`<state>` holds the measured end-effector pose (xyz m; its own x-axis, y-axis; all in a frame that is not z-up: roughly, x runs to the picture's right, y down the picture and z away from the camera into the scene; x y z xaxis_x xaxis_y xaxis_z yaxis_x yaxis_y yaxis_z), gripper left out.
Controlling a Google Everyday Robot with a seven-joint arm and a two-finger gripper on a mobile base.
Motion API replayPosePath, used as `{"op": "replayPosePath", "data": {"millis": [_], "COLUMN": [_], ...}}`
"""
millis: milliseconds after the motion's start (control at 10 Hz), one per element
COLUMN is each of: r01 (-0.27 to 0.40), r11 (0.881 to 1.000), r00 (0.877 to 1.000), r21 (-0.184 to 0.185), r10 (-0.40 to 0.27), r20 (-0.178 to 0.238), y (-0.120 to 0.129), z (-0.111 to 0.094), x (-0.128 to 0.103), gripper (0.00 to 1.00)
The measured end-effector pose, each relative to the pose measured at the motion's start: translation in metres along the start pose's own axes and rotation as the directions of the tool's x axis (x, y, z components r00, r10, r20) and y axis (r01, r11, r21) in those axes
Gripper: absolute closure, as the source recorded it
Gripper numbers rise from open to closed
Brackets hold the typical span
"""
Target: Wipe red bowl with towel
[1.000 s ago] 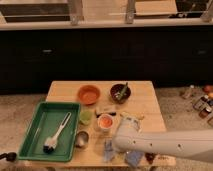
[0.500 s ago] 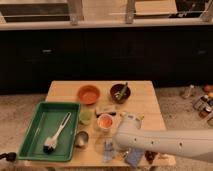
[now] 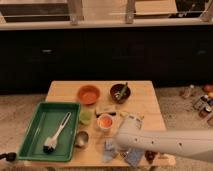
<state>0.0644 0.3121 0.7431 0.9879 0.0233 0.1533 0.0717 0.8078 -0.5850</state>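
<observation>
Moved: my arm has dipped slightly at the table's (image 3: 150, 100) near edge | gripper (image 3: 122, 149) low over the towel (image 3: 109, 149), grip: cannot tell | red bowl (image 3: 88, 93) far side, well apart | do: pinch towel mid-cloth, lift clear of the cup (image 3: 104, 121) before crossing.
</observation>
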Motion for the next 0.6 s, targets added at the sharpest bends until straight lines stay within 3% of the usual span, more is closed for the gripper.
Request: {"op": "replayPosePath", "data": {"millis": [100, 200, 400, 600], "r01": [0.005, 0.008, 0.017, 0.033], "r11": [1.000, 1.000, 0.999, 0.999], "r00": [1.000, 1.000, 1.000, 0.999], "r21": [0.007, 0.015, 0.035, 0.042], "r10": [-0.005, -0.009, -0.017, -0.034], "r20": [-0.002, 0.002, 0.012, 0.019], "y": [0.0002, 0.0023, 0.0029, 0.0023], "z": [-0.0089, -0.0114, -0.0117, -0.0110], "x": [-0.0012, -0.0017, -0.0024, -0.0047], "gripper": [0.89, 0.85, 0.69, 0.47]}}
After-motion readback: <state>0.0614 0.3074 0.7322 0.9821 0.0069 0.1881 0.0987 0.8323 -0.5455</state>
